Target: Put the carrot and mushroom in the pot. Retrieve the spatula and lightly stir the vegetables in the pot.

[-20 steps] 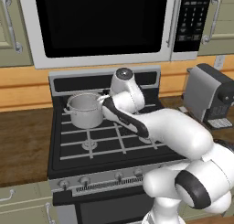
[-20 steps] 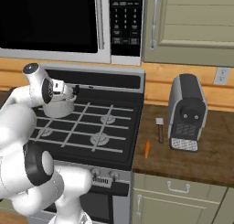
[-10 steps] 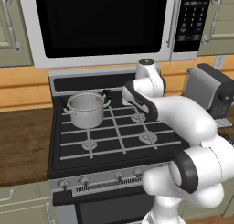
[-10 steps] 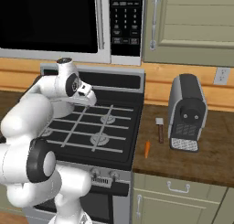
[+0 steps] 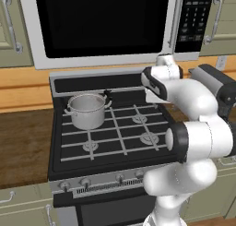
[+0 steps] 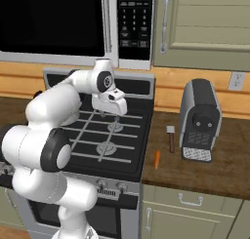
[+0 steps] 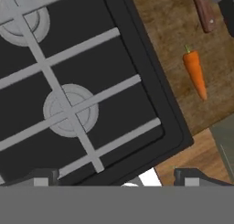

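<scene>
The silver pot stands on the stove's back left burner; I can see into it. An orange carrot lies on the wooden counter just right of the stove, and in the hand view the carrot is at the upper right. Behind it lies the spatula, whose wooden handle reaches the top edge of the hand view. My gripper hangs over the stove's right burners, left of the carrot. It is open, with nothing between its fingertips.
A dark coffee machine stands on the counter right of the spatula and carrot. The microwave hangs above the stove. The stove's raised black edge separates the grates from the counter.
My arm has swung from the pot at the back left across the stove to its right side. The pot has stayed in place.
</scene>
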Motion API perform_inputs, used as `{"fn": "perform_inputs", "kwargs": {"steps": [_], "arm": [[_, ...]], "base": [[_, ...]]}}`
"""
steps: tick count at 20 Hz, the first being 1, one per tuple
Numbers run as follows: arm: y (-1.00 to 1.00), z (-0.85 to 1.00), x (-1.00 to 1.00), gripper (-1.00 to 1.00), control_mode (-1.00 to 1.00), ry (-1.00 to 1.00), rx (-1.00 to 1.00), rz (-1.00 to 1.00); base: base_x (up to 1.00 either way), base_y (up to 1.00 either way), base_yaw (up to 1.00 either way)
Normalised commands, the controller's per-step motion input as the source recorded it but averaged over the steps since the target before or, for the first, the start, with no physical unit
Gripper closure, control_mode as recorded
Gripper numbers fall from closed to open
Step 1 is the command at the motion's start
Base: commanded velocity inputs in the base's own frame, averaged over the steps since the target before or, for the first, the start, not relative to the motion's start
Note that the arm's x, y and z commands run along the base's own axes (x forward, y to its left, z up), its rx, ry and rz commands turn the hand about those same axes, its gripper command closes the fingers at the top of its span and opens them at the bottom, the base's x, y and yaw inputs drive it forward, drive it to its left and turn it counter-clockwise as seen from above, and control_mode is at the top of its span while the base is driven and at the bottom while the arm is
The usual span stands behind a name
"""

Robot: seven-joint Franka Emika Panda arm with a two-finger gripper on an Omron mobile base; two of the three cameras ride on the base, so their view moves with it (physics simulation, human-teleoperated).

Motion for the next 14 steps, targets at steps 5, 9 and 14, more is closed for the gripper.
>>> {"fn": "perform_inputs", "kwargs": {"steps": [5,9,14], "arm": [[-1.00,-0.14,0.00,-1.00,-1.00,0.25,0.00,-0.29],[-0.93,-0.16,0.00,-1.00,-1.00,0.24,0.00,-0.23],[-0.80,-0.27,0.00,-1.00,-1.00,0.22,0.00,-0.21]], "base": [[0.00,0.00,0.00],[0.00,0.00,0.00],[0.00,0.00,0.00]]}}
